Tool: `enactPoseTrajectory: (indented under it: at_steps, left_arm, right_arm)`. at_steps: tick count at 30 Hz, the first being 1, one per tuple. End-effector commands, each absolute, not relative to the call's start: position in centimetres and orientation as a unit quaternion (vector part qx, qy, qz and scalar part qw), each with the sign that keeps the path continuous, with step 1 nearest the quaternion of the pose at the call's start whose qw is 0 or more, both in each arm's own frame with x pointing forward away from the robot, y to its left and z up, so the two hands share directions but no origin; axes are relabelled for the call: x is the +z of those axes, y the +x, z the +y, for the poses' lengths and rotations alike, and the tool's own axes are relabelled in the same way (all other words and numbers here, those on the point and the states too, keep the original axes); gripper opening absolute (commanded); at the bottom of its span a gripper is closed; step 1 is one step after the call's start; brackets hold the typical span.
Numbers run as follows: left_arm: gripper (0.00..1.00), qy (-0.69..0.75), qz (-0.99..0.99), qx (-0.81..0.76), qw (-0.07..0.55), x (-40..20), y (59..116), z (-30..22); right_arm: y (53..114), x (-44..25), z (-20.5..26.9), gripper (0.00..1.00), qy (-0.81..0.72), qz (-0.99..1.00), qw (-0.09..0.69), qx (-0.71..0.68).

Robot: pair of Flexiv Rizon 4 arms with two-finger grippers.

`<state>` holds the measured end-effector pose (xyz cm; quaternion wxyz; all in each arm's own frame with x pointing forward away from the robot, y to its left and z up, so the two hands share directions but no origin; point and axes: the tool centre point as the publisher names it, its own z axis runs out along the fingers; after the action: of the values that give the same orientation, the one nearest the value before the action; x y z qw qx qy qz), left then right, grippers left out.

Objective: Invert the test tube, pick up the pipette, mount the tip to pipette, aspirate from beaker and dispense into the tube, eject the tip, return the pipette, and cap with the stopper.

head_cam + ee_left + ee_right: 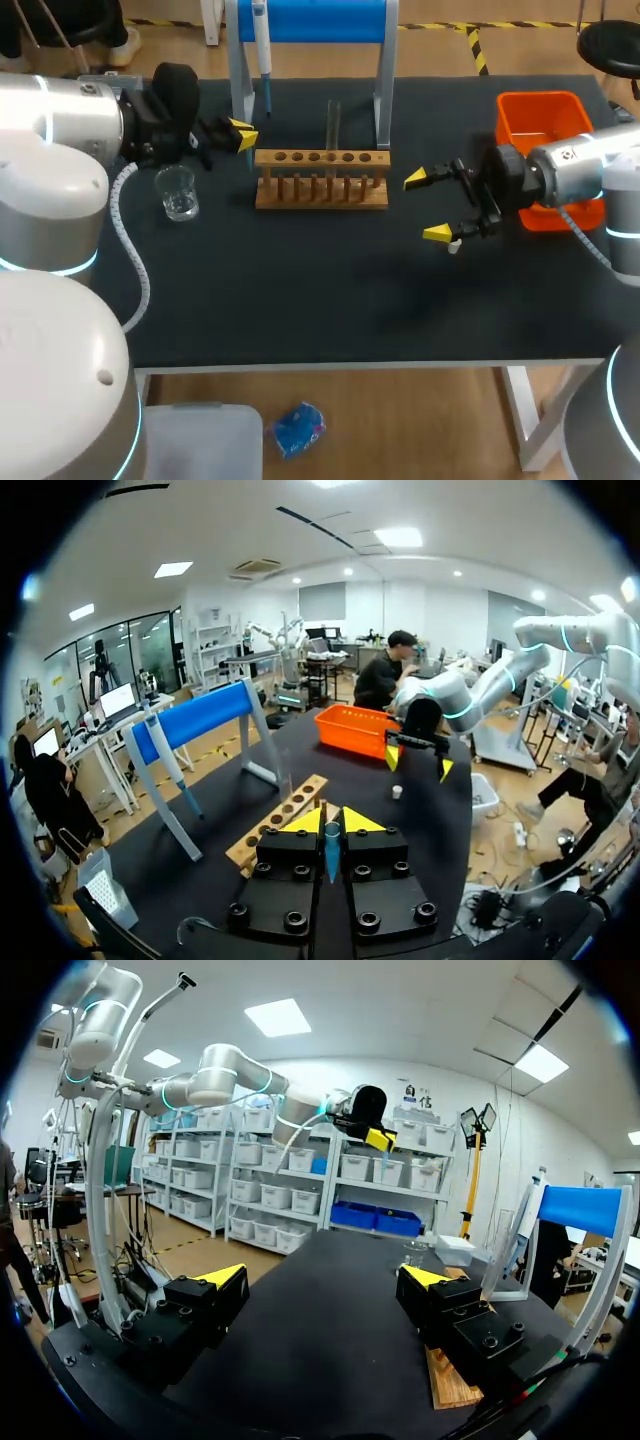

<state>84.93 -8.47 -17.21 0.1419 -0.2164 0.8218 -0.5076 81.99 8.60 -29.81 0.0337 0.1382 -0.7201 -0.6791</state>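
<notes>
My left gripper (240, 135) hovers left of the wooden rack (321, 178), shut on a thin blue pipette tip (331, 852) that shows between its fingers in the left wrist view. A clear test tube (333, 122) stands upright in the rack. The pipette (261, 40) hangs on the blue stand (310, 20) behind. A glass beaker (178, 192) sits under my left arm. Right of the rack, my right gripper (428, 206) stands wide open and empty. A small white stopper (454, 246) lies on the table by its lower finger.
An orange bin (540, 115) stands at the back right, behind my right arm. The stand's grey legs (240, 90) flank the rack's back side. The black table's front half holds nothing.
</notes>
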Motion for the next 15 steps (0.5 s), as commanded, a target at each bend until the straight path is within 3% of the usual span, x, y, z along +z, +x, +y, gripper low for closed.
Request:
enactPoseTrajectory:
  at_steps: [1,15]
  left_arm:
    - [0.0,-0.216,0.82,-0.51,0.143,-17.3,84.9,-8.5]
    - [0.0,-0.15,0.839,-0.511,0.113,-19.4,82.8,-16.7]
  right_arm:
    - [82.0,-29.8,8.5,1.0,0.139,-0.72,0.034,-0.679]
    - [81.9,-28.6,13.7,1.0,0.097,-0.711,0.049,-0.695]
